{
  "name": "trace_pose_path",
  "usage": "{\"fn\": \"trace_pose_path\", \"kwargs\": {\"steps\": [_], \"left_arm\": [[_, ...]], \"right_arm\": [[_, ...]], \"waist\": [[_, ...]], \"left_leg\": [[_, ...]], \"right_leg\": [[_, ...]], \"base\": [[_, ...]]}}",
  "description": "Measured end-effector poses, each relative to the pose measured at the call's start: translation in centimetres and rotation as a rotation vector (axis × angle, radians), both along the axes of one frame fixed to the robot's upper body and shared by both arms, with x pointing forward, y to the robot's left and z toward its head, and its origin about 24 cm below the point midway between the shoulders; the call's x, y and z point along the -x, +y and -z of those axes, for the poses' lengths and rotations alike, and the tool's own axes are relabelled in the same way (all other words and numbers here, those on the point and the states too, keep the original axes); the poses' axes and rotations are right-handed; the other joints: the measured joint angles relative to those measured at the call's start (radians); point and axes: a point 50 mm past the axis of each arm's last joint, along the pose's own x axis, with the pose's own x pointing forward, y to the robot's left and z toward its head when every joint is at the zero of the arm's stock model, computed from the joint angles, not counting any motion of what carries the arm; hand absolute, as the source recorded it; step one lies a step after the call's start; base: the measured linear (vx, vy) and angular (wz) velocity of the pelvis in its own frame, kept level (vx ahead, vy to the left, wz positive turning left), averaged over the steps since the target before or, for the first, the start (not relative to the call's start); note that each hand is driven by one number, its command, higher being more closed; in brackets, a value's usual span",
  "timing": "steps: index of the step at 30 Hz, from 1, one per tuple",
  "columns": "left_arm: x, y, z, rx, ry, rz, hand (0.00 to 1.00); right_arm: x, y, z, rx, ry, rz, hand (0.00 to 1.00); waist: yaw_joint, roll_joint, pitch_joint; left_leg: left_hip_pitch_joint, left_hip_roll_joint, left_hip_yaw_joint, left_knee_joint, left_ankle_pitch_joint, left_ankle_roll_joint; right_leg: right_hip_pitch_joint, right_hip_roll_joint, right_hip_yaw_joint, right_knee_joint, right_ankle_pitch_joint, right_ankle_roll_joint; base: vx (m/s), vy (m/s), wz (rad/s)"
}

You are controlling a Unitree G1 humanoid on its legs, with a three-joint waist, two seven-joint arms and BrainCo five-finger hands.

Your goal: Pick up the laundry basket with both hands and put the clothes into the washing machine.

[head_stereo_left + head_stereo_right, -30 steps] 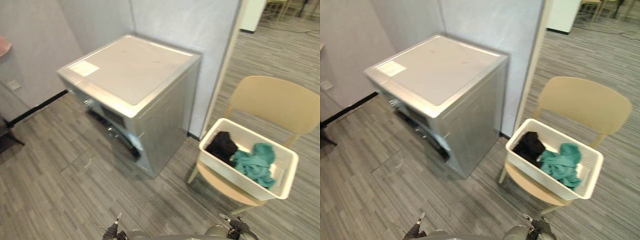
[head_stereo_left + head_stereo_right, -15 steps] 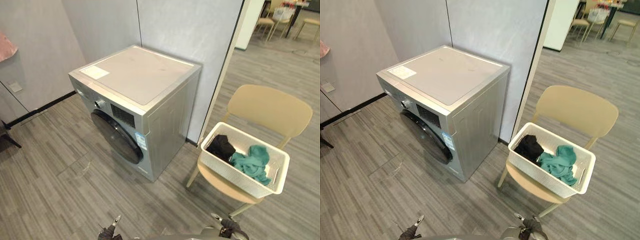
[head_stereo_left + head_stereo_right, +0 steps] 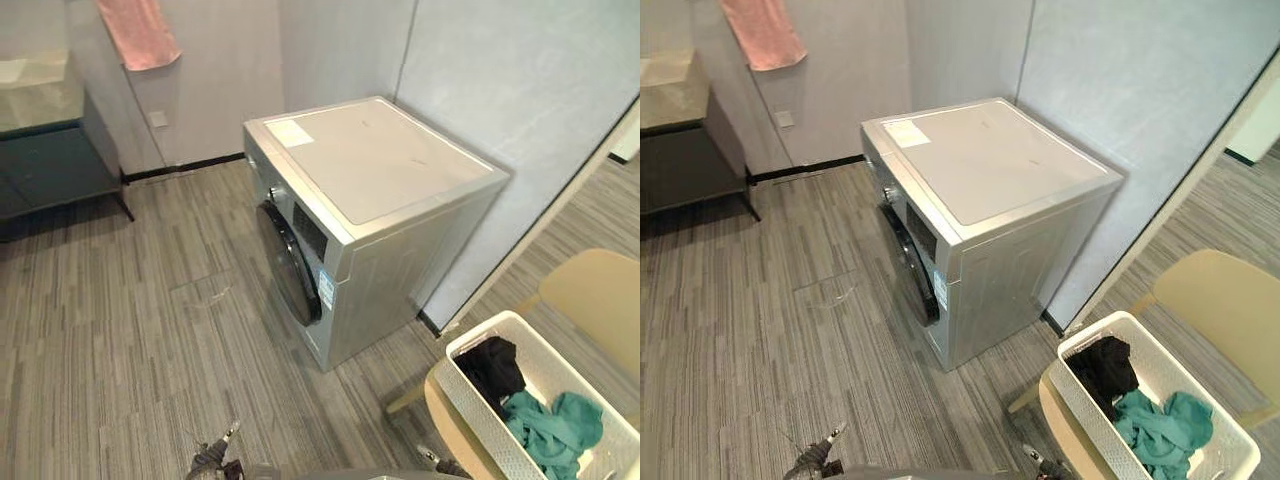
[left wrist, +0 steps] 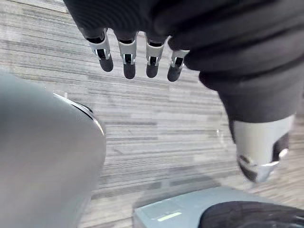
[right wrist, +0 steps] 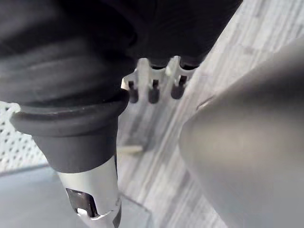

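Grey floor (image 3: 150,330): basket (image 3: 556,362) sits right of the washing machine (image 3: 380,165), nearer your right hand (image 5: 153,90); it and left hand (image 4: 129,61) straight-fingered, empty.

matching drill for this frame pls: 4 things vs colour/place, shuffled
Things:
1. washer
2. basket
3. towel
4. chair

Colour or place:
A. white, on a seat, black and teal clothes inside
B. beige, under the white container
C. silver, standing in the wall corner
D. pink, hanging on the wall

Pairs: 1-C, 2-A, 3-D, 4-B
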Motion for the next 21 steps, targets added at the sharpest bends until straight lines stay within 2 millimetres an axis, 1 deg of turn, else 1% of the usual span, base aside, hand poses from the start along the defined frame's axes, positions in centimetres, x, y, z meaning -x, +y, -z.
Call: {"fn": "trace_pose_path", "kwargs": {"steps": [1,2,5,6,7,8,9,10,11,12,13,14,15,16,17,18,19,21], "left_arm": [[-0.1,-0.6,0.1,0.018,-0.001,-0.009,0.00],[0.0,-0.8,0.2,0.023,-0.001,-0.011,0.00],[0.2,-1.3,0.3,0.034,0.006,-0.020,0.00],[0.3,-1.0,0.3,0.024,0.008,-0.028,0.00],[0.4,-0.9,0.3,0.017,0.013,-0.049,0.00],[0.6,-0.9,0.3,0.018,0.016,-0.061,0.00],[0.7,-0.8,0.3,0.019,0.024,-0.071,0.00],[0.9,-1.0,0.4,0.022,0.032,-0.072,0.00],[1.0,-1.1,0.5,0.023,0.037,-0.074,0.00],[1.2,-1.3,0.5,0.024,0.048,-0.076,0.00],[1.3,-0.8,0.5,0.010,0.059,-0.072,0.00],[1.5,0.1,0.4,-0.013,0.063,-0.071,0.00],[1.8,0.4,0.4,-0.024,0.070,-0.072,0.00],[2.3,1.0,0.4,-0.038,0.087,-0.070,0.00],[2.5,1.2,0.4,-0.042,0.094,-0.063,0.00],[2.5,1.2,0.5,-0.042,0.104,-0.049,0.00],[2.4,1.1,0.5,-0.041,0.108,-0.026,0.00],[2.1,0.7,0.6,-0.035,0.114,0.016,0.00]], "right_arm": [[-1.1,-0.6,-0.4,0.025,-0.035,-0.017,0.00],[-1.4,-0.7,-0.5,0.031,-0.044,-0.017,0.00],[-1.8,-0.9,-0.7,0.041,-0.063,-0.014,0.00],[-1.6,-0.8,-0.7,0.039,-0.057,-0.013,0.00],[-1.4,-0.9,-0.6,0.040,-0.052,-0.014,0.00],[-1.2,-0.9,-0.6,0.040,-0.047,-0.010,0.00],[-0.5,-1.1,-0.5,0.043,-0.032,-0.001,0.00],[0.0,-1.6,-0.5,0.052,-0.022,0.027,0.00],[0.2,-1.9,-0.4,0.056,-0.014,0.037,0.00],[0.3,-2.3,-0.4,0.065,-0.007,0.047,0.00],[0.4,-1.7,-0.2,0.044,0.008,0.039,0.00],[0.7,-1.0,0.0,0.021,0.018,0.058,0.00],[0.8,-0.7,0.1,0.012,0.022,0.064,0.00],[0.9,-0.2,0.2,-0.004,0.030,0.069,0.00],[0.9,-0.1,0.2,-0.008,0.032,0.074,0.00],[1.1,-0.2,0.3,-0.008,0.037,0.076,0.00],[1.1,-0.3,0.3,-0.007,0.040,0.075,0.00],[0.8,-0.5,0.2,-0.002,0.039,0.061,0.00]], "waist": [[-0.001,0.025,0.016],[-0.003,0.035,0.019],[-0.004,0.046,0.024],[-0.003,0.041,0.025],[-0.004,0.043,0.025],[-0.007,0.043,0.025],[-0.007,0.042,0.025],[-0.011,0.047,0.024],[-0.015,0.050,0.024],[-0.027,0.056,0.018],[-0.033,0.034,0.022],[-0.027,0.016,0.015],[-0.026,0.007,0.009],[-0.025,-0.003,0.002],[-0.027,-0.007,0.000],[-0.027,-0.009,-0.002],[-0.026,-0.009,-0.002],[-0.028,-0.009,-0.011]], "left_leg": [[-0.032,0.023,0.010,0.077,0.002,0.003],[-0.035,0.027,0.016,0.086,0.005,0.006],[-0.031,0.032,0.050,0.042,0.011,0.016],[-0.021,0.033,0.079,-0.002,0.000,0.031],[0.000,0.059,0.116,-0.026,-0.034,0.077],[0.006,0.073,0.125,-0.047,-0.041,0.085],[0.037,0.097,0.143,-0.103,-0.037,0.091],[0.079,0.095,0.149,-0.176,-0.009,0.093],[0.093,0.084,0.142,-0.214,-0.022,0.064],[0.115,0.052,0.151,-0.271,-0.045,0.028],[0.123,0.013,0.165,-0.332,-0.034,-0.023],[0.131,-0.019,0.186,-0.362,-0.026,-0.015],[0.135,-0.027,0.194,-0.371,-0.020,-0.011],[0.145,-0.036,0.204,-0.378,-0.020,-0.010],[0.153,-0.042,0.209,-0.389,-0.019,-0.008],[0.162,-0.050,0.218,-0.405,-0.012,-0.005],[0.174,-0.056,0.230,-0.427,-0.001,-0.006],[0.207,-0.068,0.247,-0.499,0.034,-0.008]], "right_leg": [[0.017,0.009,0.003,-0.006,-0.003,0.004],[0.014,0.008,0.005,-0.009,-0.004,0.006],[0.013,-0.017,0.010,-0.040,0.000,0.019],[0.011,-0.030,0.001,-0.057,0.008,0.026],[0.004,-0.031,-0.011,-0.060,0.012,0.027],[0.005,-0.032,-0.019,-0.053,0.013,0.029],[0.003,-0.044,-0.033,-0.041,0.014,0.031],[-0.004,-0.060,-0.048,-0.038,0.018,0.045],[-0.004,-0.070,-0.052,-0.042,0.018,0.062],[-0.003,-0.082,-0.054,-0.059,0.020,0.086],[-0.005,-0.116,-0.048,-0.090,0.034,0.104],[-0.004,-0.130,-0.037,-0.130,0.064,0.082],[-0.002,-0.135,-0.029,-0.151,0.079,0.080],[0.002,-0.140,-0.010,-0.183,0.111,0.089],[0.006,-0.142,-0.007,-0.201,0.130,0.097],[0.008,-0.147,-0.004,-0.213,0.136,0.100],[0.008,-0.151,0.003,-0.221,0.143,0.112],[-0.004,-0.151,0.015,-0.226,0.146,0.115]], "base": [[-0.01,-0.006,-0.12],[-0.01,0.011,-0.13],[-0.01,0.054,-0.03],[-0.04,0.042,0.13],[-0.05,0.032,0.19],[-0.04,0.071,0.27],[-0.02,0.141,0.35],[-0.03,0.195,0.36],[-0.05,0.253,0.31],[-0.04,0.261,0.30],[-0.04,0.300,0.12],[-0.02,0.240,-0.04],[-0.01,0.205,-0.37],[0.00,0.134,-0.36],[-0.02,0.102,-0.34],[-0.03,0.048,-0.20],[-0.04,0.018,-0.20],[-0.04,-0.017,-0.21]]}}
